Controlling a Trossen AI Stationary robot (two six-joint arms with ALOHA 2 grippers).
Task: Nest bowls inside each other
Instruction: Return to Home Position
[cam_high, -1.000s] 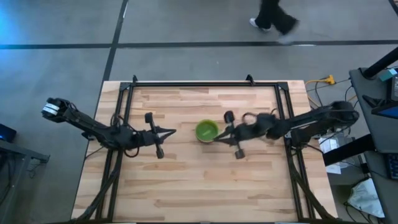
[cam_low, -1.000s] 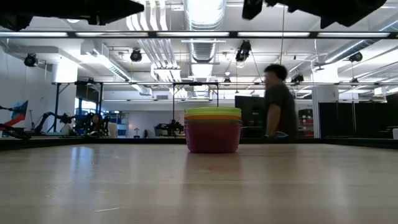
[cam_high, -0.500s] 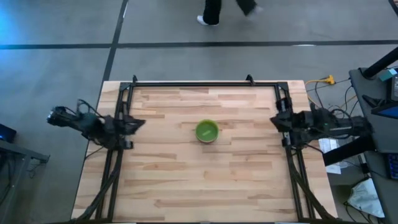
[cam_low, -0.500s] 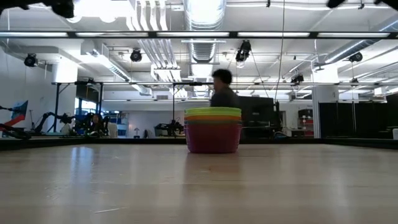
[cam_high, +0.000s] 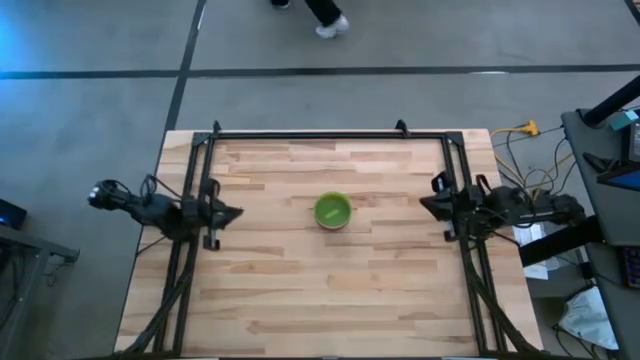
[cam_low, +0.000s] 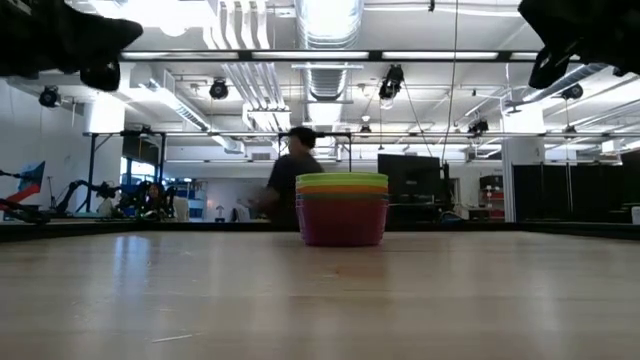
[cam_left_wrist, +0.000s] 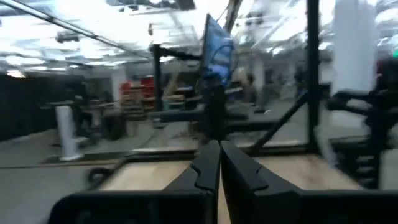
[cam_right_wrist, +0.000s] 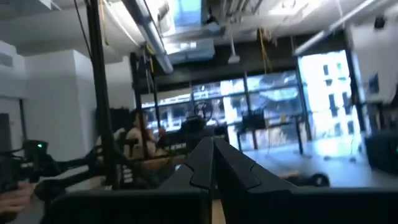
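1 bowl stack (cam_low: 342, 210) centred on wooden table (cam_high: 300, 290), 1 person (cam_low: 291, 178) behind

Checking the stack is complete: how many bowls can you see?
4 for certain, nested in one stack at the table centre: green bowl on top, then yellow bowl, orange bowl, pink bowl lowest. Others may be hidden between.

1. It was a robotics lab: exposed ducts (cam_low: 322, 75) and strip lights (cam_low: 200, 56) ran overhead.
2. Another robot arm (cam_low: 70, 190) stood at nine o'clock in the low view.
3. Concrete floor (cam_high: 90, 110) surrounded the workbench (cam_high: 300, 290); cables (cam_high: 520, 130) lay at three o'clock.
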